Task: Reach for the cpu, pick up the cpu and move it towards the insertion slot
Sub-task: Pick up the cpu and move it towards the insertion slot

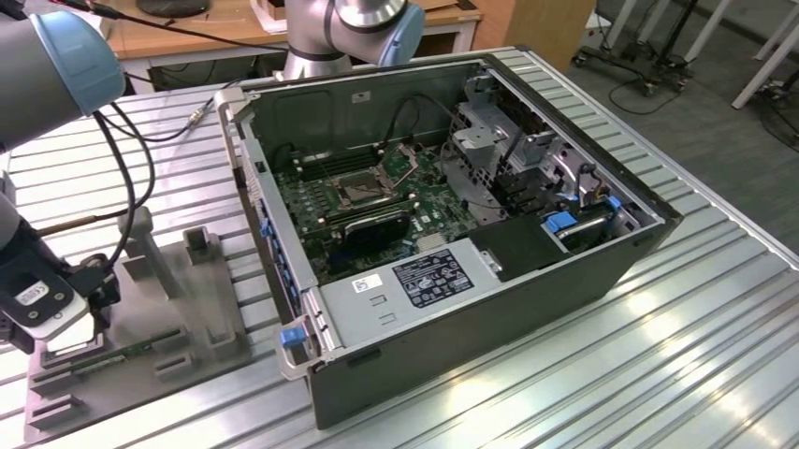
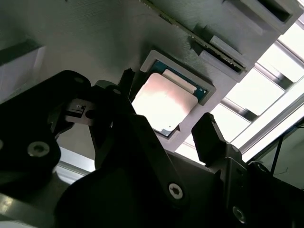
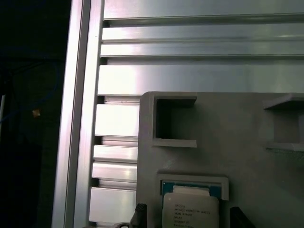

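Right, from my end the gripper hangs low over the grey plastic tray, spread wide and holding nothing. In the second wrist view one black finger stands just beside one edge of the cpu, and the other finger stands off the opposite edge with a clear gap, so the chip lies between the two. I cannot tell whether the nearer finger touches it.

The cpu lies flat in its square recess in the tray, silvery top up, with a thin teal border showing along one side. In the first wrist view I see it close to the tray's edge, and two empty rectangular recesses lie above it, towards the tray's top edge.

In the exterior view the arm reaches down to the tray at the exterior view's left, on the ribbed aluminium table. The insertion slot sits on the green motherboard inside the open computer case, well apart from the tray, towards the exterior view's right.
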Available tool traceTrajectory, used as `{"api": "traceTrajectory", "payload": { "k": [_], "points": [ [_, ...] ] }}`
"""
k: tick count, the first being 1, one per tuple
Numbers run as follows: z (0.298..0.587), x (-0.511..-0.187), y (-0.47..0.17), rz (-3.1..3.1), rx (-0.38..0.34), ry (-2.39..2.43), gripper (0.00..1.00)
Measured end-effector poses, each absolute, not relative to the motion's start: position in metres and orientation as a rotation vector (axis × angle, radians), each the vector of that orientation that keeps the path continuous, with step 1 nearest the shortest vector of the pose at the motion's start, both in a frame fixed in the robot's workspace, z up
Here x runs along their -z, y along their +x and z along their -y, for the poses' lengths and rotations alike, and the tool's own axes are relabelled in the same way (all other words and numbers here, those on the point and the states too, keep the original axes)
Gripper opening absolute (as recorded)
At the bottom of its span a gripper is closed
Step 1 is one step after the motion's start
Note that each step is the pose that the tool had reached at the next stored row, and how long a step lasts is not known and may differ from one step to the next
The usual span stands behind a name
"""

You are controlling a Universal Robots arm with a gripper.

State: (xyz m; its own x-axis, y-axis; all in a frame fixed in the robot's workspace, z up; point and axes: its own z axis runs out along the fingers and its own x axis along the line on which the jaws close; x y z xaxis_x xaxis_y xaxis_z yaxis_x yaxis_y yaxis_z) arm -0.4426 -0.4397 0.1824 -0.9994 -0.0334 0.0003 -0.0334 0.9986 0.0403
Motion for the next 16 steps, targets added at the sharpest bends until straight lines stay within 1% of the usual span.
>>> {"api": "traceTrajectory", "payload": {
  "k": [12, 14, 15, 16],
  "points": [
    [0.4379, -0.1783, -0.4424, 3.140, 0.063, 0.049, 0.76],
    [0.4379, -0.1782, -0.4424, 3.139, 0.063, 0.049, 0.75],
    [0.4379, -0.1782, -0.4424, 3.139, 0.063, 0.049, 0.68],
    [0.4379, -0.1782, -0.4424, 3.139, 0.063, 0.049, 0.68]
  ]
}}
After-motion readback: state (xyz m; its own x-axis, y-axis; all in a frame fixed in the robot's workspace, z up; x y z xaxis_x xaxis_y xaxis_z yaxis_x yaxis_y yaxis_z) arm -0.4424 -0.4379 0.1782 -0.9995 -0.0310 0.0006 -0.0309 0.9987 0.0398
